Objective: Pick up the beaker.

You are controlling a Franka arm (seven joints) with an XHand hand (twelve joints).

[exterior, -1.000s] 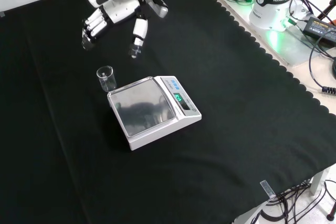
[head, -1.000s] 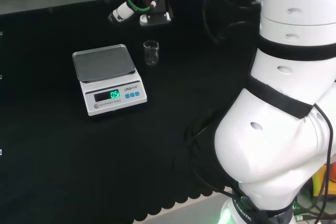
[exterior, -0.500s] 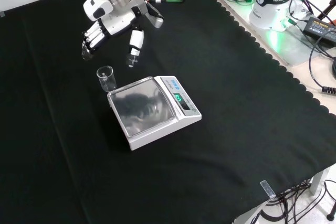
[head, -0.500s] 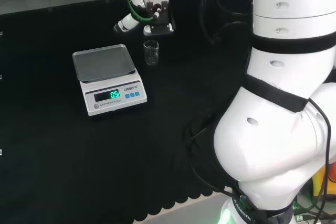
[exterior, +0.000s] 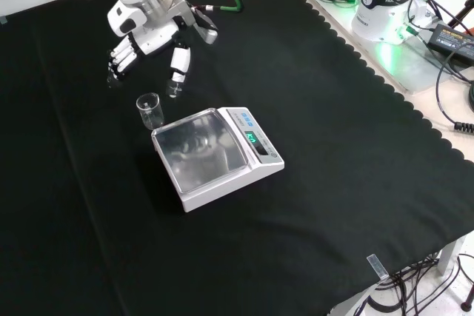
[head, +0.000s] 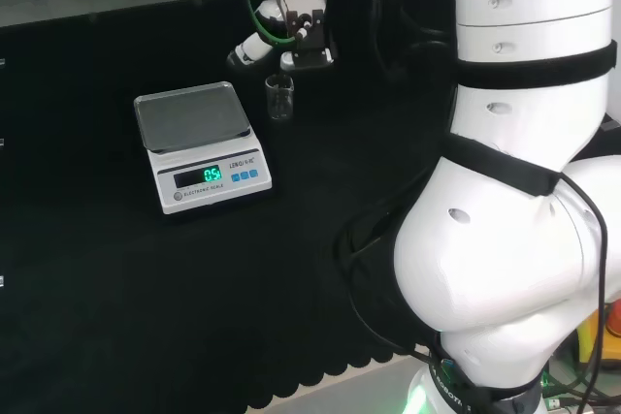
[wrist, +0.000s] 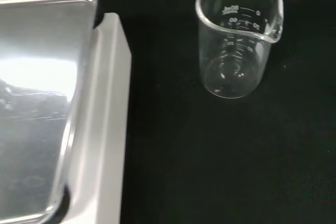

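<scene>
Standing upright and empty on the black cloth (exterior: 333, 183) just beside the scale (exterior: 218, 157), the beaker (exterior: 149, 111) is approached from above by the hand (exterior: 148, 31), whose fingers are held spread and empty, apparently so the glass can be straddled

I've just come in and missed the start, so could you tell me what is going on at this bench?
A white robot arm with a black and white hand is reaching for a small clear glass beaker. The beaker stands upright and looks empty on the black cloth, just beside a white electronic scale with a steel pan. The hand hovers above the beaker with its fingers open, not touching it, so nothing has been lifted yet.
</scene>
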